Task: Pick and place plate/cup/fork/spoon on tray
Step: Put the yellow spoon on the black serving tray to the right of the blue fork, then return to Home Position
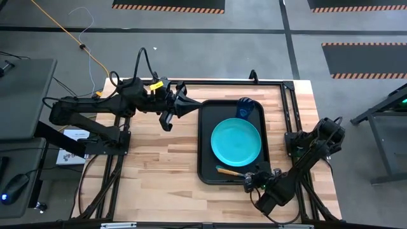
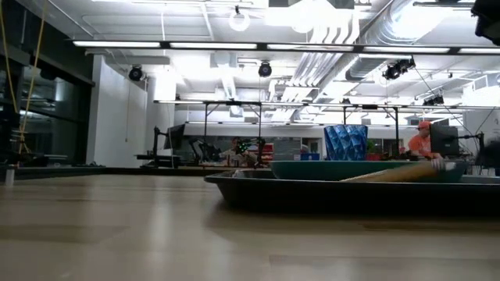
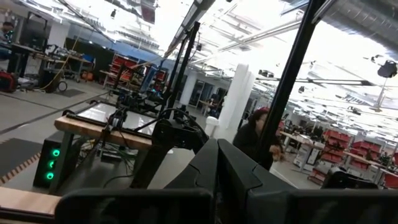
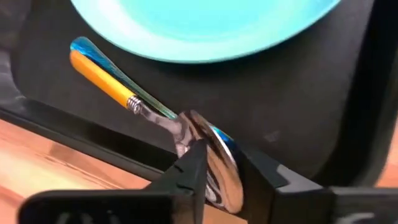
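Note:
The black tray [image 1: 206, 143] lies right of the table's middle. On it are the turquoise plate [image 1: 236, 141] and, at its far right corner, the dark-blue cup [image 1: 246, 108], standing upright. The teal-handled fork [image 4: 93, 51] and the orange-handled spoon [image 4: 106, 79] lie side by side along the tray's near rim. My right gripper [image 1: 253, 180] is low at the tray's near right corner, opening around the spoon. My left gripper [image 1: 186, 105] is shut and empty, above the table off the tray's far left corner. My right gripper has the spoon's metal bowl [image 4: 214, 165] between its two fingers, one on each face, the bowl standing on edge. The fingers come from the table's near right side, slanting down. The orange handle [image 4: 102, 78] points away toward the tray's left and lies low over the tray floor.
Bare wooden table lies left of and in front of the tray. The black frame rails [image 1: 241, 81] run along the table's far and right edges. A person in orange [image 2: 422, 140] is far off in the room behind.

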Available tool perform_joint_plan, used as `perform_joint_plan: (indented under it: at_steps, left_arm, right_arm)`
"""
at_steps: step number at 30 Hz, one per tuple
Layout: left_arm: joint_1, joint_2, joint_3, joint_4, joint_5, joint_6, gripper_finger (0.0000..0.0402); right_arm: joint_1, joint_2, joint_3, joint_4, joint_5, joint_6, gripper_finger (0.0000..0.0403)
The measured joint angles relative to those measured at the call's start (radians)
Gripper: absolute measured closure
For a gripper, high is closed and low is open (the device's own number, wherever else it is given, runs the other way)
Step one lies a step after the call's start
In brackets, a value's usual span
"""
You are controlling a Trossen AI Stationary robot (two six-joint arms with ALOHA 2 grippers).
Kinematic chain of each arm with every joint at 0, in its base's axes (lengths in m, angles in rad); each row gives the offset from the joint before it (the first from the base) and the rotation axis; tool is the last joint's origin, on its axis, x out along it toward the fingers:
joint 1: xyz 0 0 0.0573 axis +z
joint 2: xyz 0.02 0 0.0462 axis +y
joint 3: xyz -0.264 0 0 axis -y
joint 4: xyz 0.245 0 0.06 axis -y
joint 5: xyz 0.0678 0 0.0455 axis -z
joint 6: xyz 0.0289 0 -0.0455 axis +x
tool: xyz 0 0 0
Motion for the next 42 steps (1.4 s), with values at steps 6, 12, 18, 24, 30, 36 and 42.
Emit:
perform_joint_plan:
  at_steps: [6, 12, 18, 24, 30, 36, 42]
  left_arm:
    - [0.000, 0.000, 0.000, 0.000, 0.000, 0.000, 0.0401]
    - [0.000, 0.000, 0.000, 0.000, 0.000, 0.000, 0.0401]
    - [0.000, 0.000, 0.000, 0.002, 0.000, 0.000, 0.0401]
    - [0.000, 0.000, 0.000, 0.001, 0.000, 0.001, 0.0401]
    - [0.012, 0.000, 0.000, -0.005, 0.002, 0.002, 0.0401]
    - [0.029, 0.000, 0.000, -0.057, 0.011, 0.001, 0.0401]
    - [0.029, 0.000, 0.000, -0.079, 0.013, 0.003, 0.0401]
  right_arm:
    - [-0.012, 0.000, 0.000, -0.003, -0.003, 0.003, 0.0304]
    - [-0.029, -0.007, 0.000, 0.002, -0.003, 0.000, 0.0300]
    - [-0.030, -0.076, 0.000, -0.056, 0.004, 0.001, 0.0299]
    - [-0.025, -0.181, 0.000, -0.135, -0.049, -0.012, 0.0299]
    - [-0.013, -0.216, 0.000, -0.140, -0.154, -0.089, 0.0299]
    - [0.003, -0.260, -0.119, -0.016, -0.293, -0.103, 0.0299]
    - [0.014, -0.438, -0.279, 0.191, -0.193, -0.106, 0.0299]
